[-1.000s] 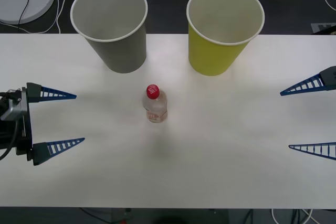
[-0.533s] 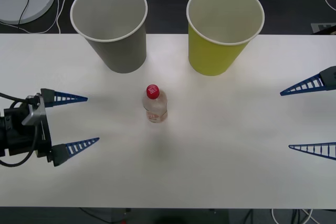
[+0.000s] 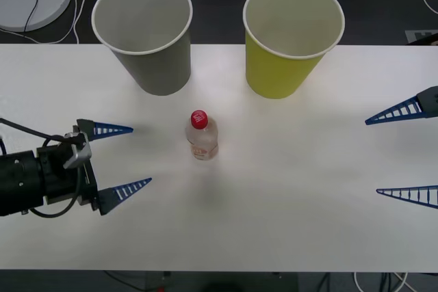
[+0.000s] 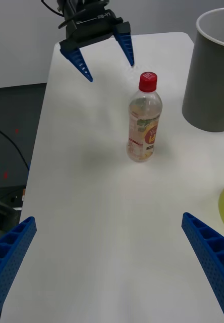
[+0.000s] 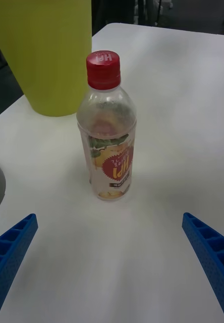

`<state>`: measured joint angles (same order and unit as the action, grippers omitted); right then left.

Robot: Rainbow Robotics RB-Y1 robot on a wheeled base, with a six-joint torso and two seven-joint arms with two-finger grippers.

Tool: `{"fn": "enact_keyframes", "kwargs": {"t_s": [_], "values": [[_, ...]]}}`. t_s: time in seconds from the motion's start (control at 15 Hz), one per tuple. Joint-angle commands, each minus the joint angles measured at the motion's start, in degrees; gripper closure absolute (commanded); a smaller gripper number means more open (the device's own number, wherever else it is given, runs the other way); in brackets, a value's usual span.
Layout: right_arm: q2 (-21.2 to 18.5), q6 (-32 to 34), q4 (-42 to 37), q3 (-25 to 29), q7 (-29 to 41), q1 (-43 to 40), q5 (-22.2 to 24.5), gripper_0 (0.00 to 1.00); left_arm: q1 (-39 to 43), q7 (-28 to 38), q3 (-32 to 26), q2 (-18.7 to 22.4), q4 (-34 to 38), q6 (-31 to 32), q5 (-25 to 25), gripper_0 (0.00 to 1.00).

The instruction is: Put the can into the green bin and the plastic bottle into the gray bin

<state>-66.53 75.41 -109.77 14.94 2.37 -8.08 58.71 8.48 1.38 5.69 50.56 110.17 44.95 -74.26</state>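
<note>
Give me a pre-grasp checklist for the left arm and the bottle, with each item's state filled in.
1. Left gripper open: ok.
2. Plastic bottle upright, red cap on: ok.
3. Bottle lined up between the left fingers, going by the left wrist view: ok.
4. Fingers already around the bottle: not ok, a gap of bare table remains.
5. Gray bin upright, mouth open: ok.
6. Right gripper open, off at the right: ok.
</note>
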Motion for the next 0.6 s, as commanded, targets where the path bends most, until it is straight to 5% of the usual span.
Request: {"fn": "enact_keyframes", "kwargs": {"t_s": [0.07,0.6], "values": [[0.00,0.00,-0.01,0.00,0.00,0.00,0.00,0.00,-1.89,0.02,3.28,-0.72,-1.19,-3.11,-0.27,0.00],[0.00,0.00,-0.01,0.00,0.00,0.00,0.00,0.00,-6.90,-0.33,6.88,-6.52,-6.11,-4.43,-3.17,0.00]]}}
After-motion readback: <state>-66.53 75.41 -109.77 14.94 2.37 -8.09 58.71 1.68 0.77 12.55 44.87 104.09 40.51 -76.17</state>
